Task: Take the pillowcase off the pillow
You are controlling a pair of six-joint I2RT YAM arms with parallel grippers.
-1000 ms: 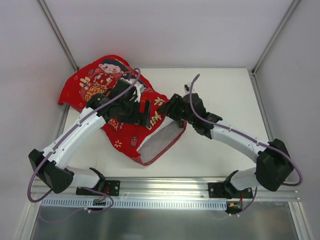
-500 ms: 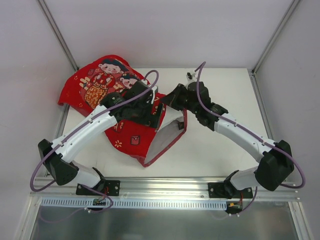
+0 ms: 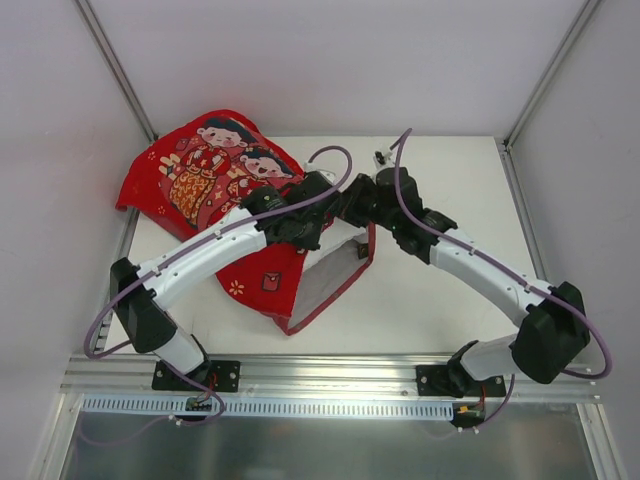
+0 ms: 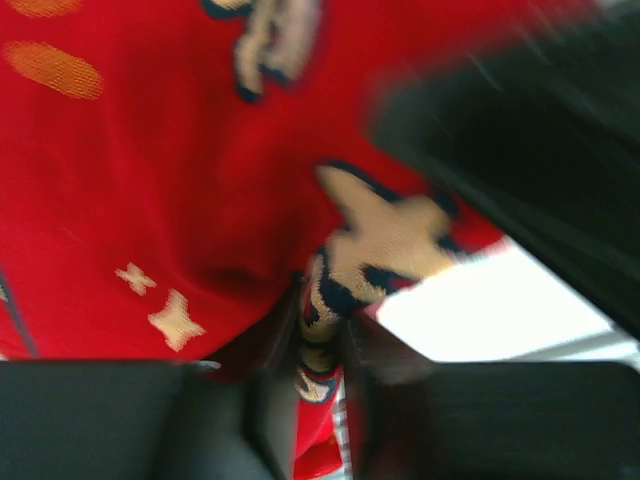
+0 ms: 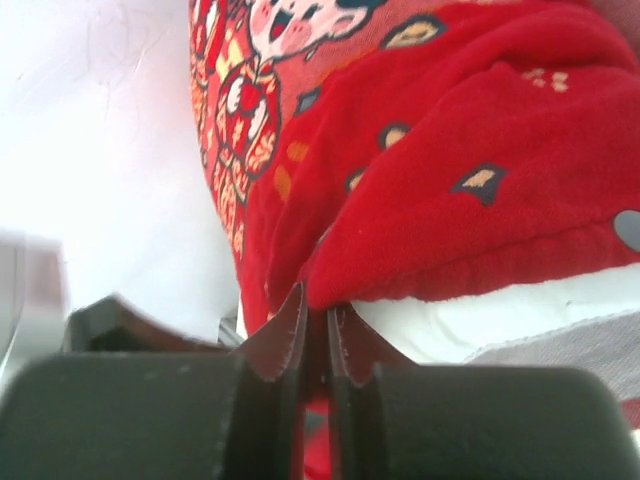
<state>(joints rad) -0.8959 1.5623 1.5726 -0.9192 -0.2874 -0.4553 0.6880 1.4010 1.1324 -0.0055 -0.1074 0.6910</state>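
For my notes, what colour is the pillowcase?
Bright red pillowcase with cartoon figures; top view shows it best.

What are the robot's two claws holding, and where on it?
Both pinch the red pillowcase: the right gripper grips its rim at the opening, the left gripper a fold near that opening.

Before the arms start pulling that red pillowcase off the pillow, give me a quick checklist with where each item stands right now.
1. Right gripper shut on the pillowcase hem: ok.
2. Left gripper pinching a pillowcase fold: ok, though that view is blurred.
3. Right gripper clear of the pillow: cannot tell; its white surface sits right beside the grip.
4. Open end of the pillowcase gaping: ok.
5. Pillow out of the pillowcase: not ok, mostly covered.
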